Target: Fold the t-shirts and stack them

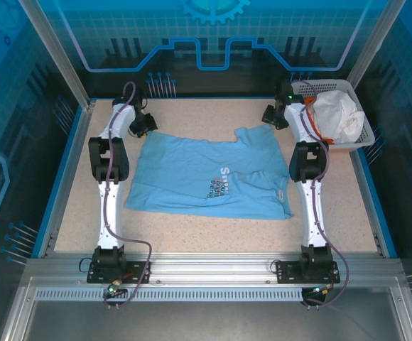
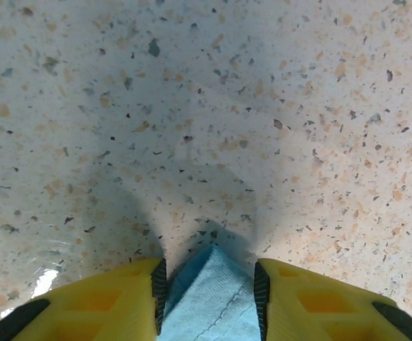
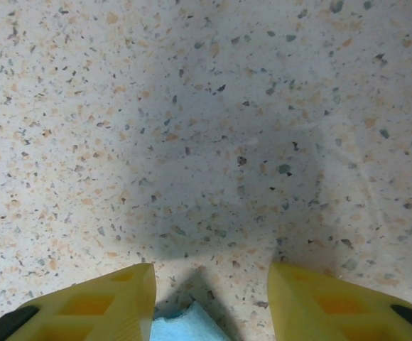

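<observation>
A light blue t-shirt (image 1: 206, 177) with white lettering lies spread flat on the speckled table (image 1: 213, 227). My left gripper (image 1: 143, 124) is at its far left corner. In the left wrist view that corner (image 2: 209, 298) stands bunched into a ridge between the yellow fingers (image 2: 106, 305), and both black pads touch it. The left gripper (image 2: 207, 273) is closing on this corner. My right gripper (image 1: 273, 116) hovers at the shirt's far right corner. It (image 3: 212, 284) stands open, and a tip of blue cloth (image 3: 185, 327) lies beside its left finger.
A white lattice basket (image 1: 327, 85) stands at the far right corner, right of the right gripper. It holds a crumpled white t-shirt (image 1: 337, 117) with orange cloth (image 1: 334, 148) under it. Blue walls close the table in at the back and on both sides.
</observation>
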